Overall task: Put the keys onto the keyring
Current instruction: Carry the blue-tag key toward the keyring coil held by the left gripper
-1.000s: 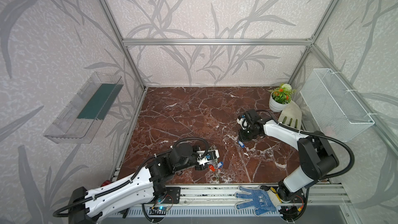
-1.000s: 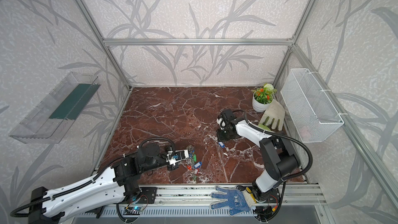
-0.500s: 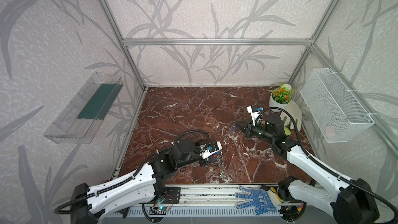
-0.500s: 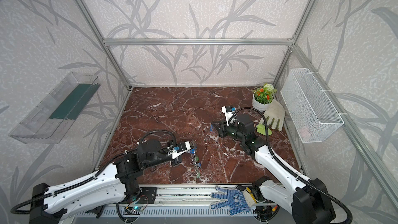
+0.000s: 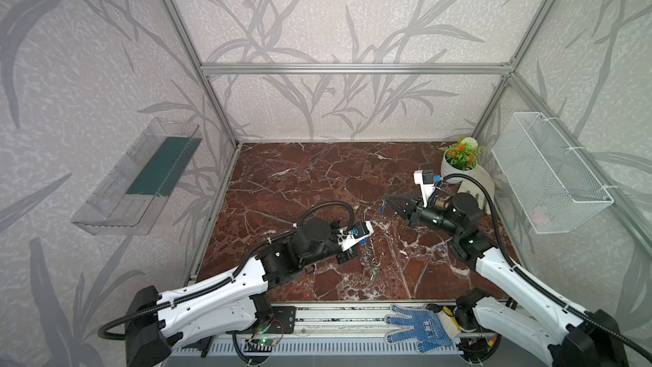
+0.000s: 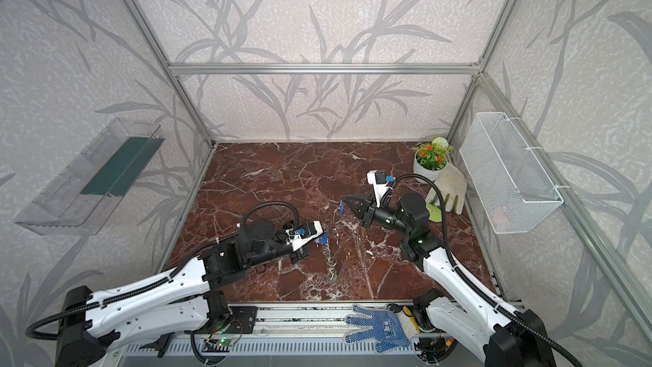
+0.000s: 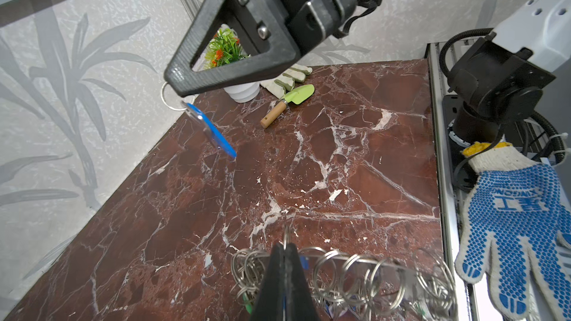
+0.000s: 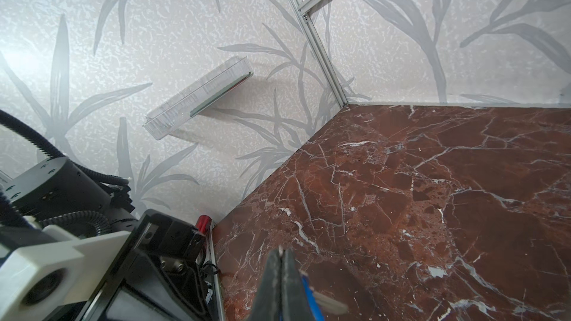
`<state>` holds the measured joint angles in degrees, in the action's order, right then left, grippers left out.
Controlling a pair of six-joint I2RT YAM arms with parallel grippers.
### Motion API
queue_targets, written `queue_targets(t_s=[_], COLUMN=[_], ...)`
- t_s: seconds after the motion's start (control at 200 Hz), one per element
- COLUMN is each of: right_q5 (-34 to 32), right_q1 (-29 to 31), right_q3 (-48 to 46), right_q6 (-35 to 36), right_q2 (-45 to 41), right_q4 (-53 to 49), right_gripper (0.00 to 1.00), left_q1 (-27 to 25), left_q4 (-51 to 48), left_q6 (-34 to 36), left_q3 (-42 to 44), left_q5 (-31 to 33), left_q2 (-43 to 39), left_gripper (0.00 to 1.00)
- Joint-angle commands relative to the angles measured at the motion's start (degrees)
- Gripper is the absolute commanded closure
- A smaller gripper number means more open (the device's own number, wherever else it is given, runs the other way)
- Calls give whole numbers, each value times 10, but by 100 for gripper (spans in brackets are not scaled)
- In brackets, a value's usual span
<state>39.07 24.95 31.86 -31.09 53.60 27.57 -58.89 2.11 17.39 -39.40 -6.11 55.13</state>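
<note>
- The left claw is clamping fully closed on one split ring of the keyring, near the front middle of the bench.
- A green tag is showing at the keyring's near end.
- The right claw is pinching shut on the wire ring of a blue-tagged key, which is dangling clear of the bench, apart from the keyring and further back.

three keys: one in right jaws, two by left jaws. one keyring, two gloves, one trowel, one plant.
</note>
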Motion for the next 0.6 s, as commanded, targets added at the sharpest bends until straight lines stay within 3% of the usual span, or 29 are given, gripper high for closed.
queue_targets(t_s=[0.0, 0.595], right_q5=[10, 64], right_q1=[1, 5], right_q3=[-14, -47], right_q6=[18, 10], right_q2=[-26, -10], right_q4=[-24, -11], right_gripper=[100, 100], left_q1=[-2, -4], left_q4=[63, 77], left_q6=[11, 22], left_q3=[-31, -47], left_q5=[24, 78], left_q2=[7, 62], left_gripper=[100, 100])
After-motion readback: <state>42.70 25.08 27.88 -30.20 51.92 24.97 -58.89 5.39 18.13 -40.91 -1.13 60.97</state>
